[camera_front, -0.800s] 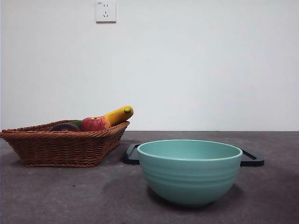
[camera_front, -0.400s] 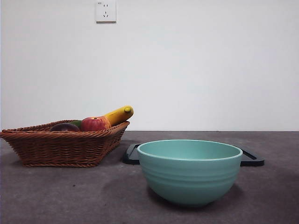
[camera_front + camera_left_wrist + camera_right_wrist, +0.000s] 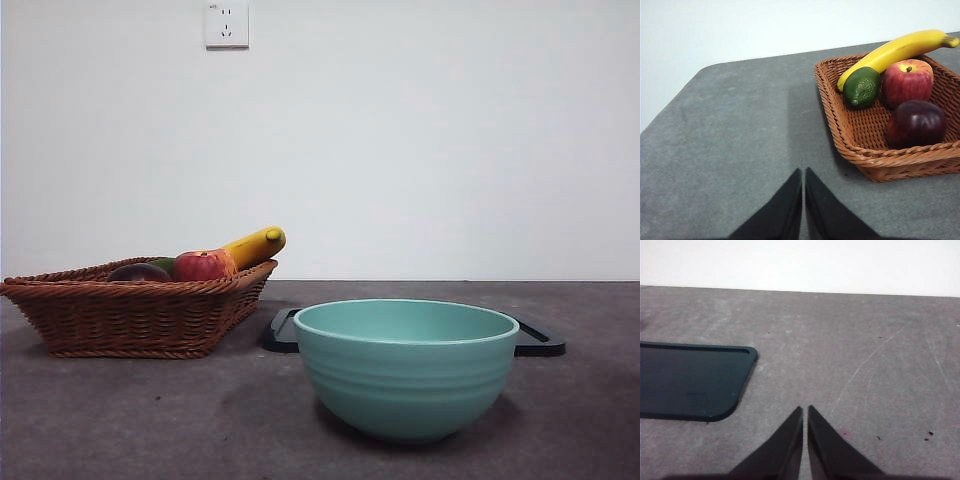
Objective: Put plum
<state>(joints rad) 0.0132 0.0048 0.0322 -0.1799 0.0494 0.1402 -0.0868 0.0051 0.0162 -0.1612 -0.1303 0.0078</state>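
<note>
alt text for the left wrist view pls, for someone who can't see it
A wicker basket on a grey table holds a dark maroon plum, a red apple, a green fruit and a banana. The left gripper is over bare table beside the basket, jaws shut, holding nothing.

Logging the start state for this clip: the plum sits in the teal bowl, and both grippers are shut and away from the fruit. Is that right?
Not quite. The plum sits in the wicker basket, beside the apple, as the left wrist view shows. The rest holds: the left gripper and right gripper are both shut and away from the fruit.
</note>
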